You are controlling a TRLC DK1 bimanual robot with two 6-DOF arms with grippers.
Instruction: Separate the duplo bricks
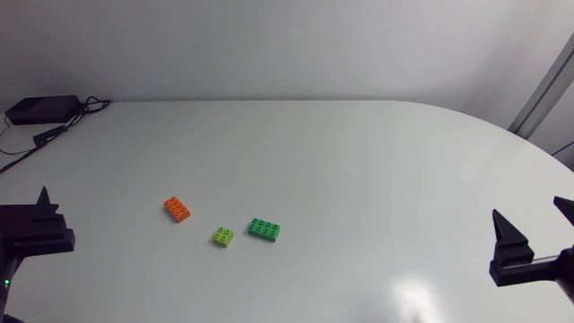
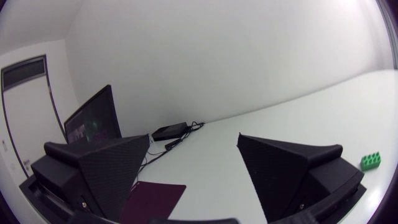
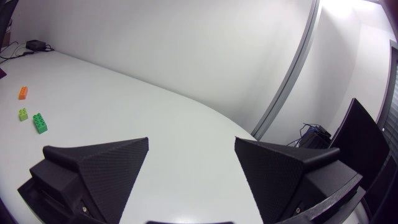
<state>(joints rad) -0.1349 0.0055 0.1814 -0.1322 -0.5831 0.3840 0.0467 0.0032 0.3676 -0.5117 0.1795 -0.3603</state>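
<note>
Orange brick (image 1: 177,209) is lying studs-up left of centre on the bench (image 1: 359,161), its long axis running diagonally from the far left toward the near right. Lime brick (image 1: 223,236), the small square one, is sitting near it on its near-right side, not touching and turned slightly askew. Green brick (image 1: 264,230) is resting just beside the lime one on its right with a gap showing between them, its long axis lying almost straight across the bench, left to right. Left tool (image 2: 194,140) is hovering at the left edge, fingers spread wide and gripping nothing. Right tool (image 3: 191,142) is hanging at the right edge, well apart from the bricks, likewise gaping wide and holding nothing. Black box (image 1: 40,109) is sitting at the far left corner.
</note>
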